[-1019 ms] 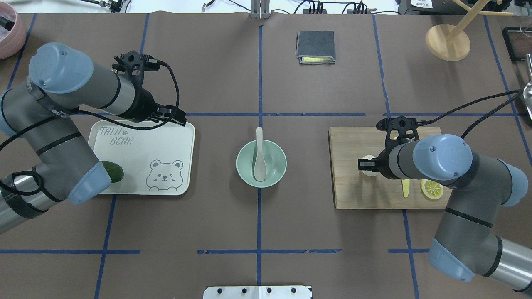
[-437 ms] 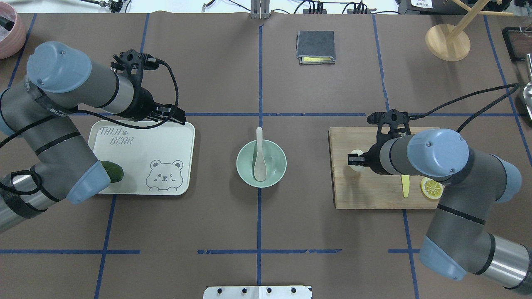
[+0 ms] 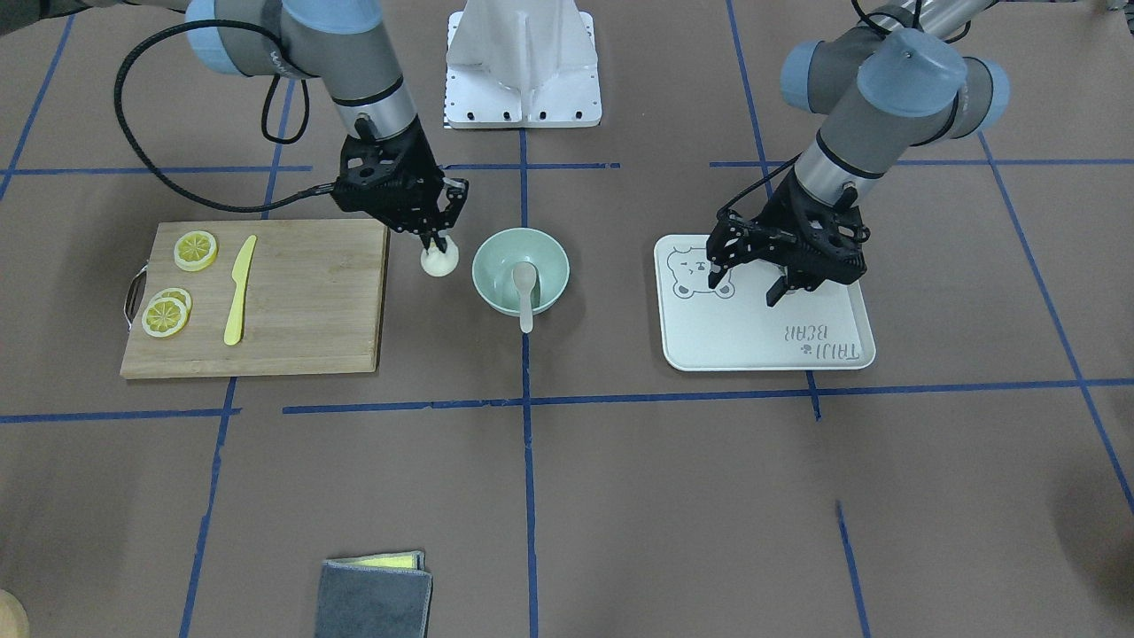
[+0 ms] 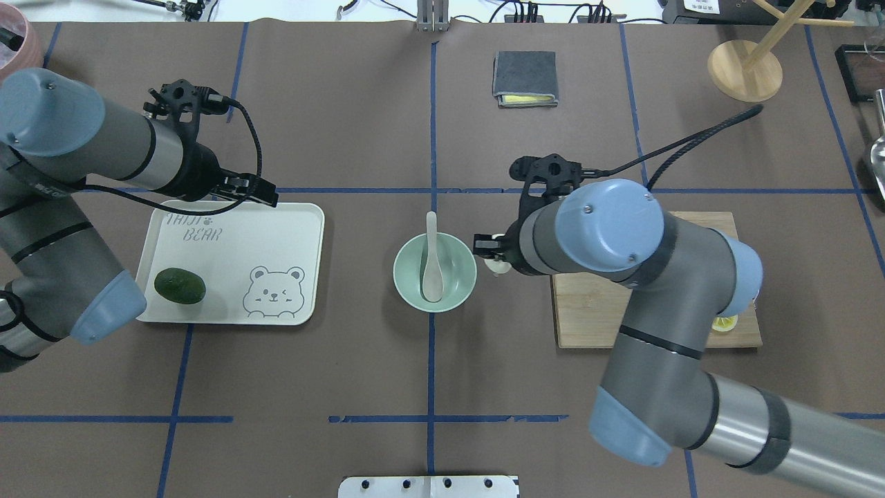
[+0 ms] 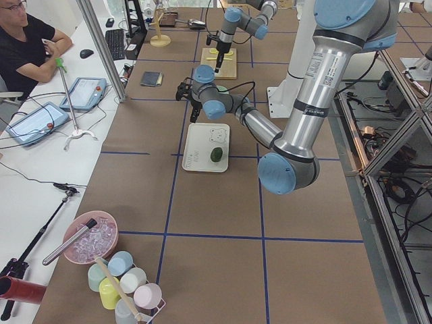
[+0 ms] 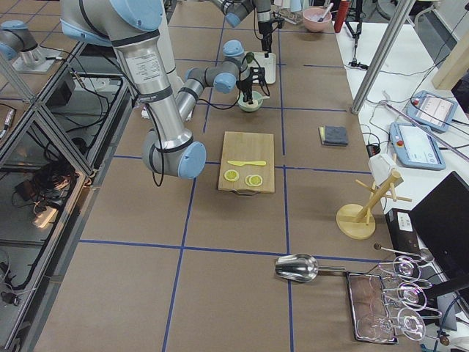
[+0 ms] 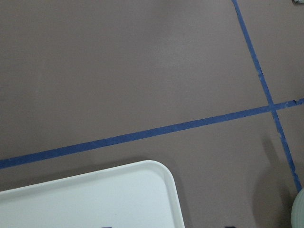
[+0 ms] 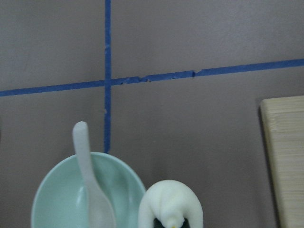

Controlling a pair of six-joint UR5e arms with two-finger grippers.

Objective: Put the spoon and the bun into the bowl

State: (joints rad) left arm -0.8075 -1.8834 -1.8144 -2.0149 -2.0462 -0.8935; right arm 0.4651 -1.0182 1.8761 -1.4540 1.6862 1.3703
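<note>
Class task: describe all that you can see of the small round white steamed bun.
The small round white steamed bun looks smooth, doughy and matte. The right gripper pinches its top, fingers shut on it. It is between the wooden cutting board and the pale mint-green bowl, beside the bowl's rim, not inside.

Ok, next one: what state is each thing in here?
bowl: upright.
spoon: lying in the bowl, handle over the rim.
bun: gripped, beside the bowl, outside it.
right gripper: shut on the bun.
left gripper: open, empty, by the tray.
avocado: lying on the tray.
</note>
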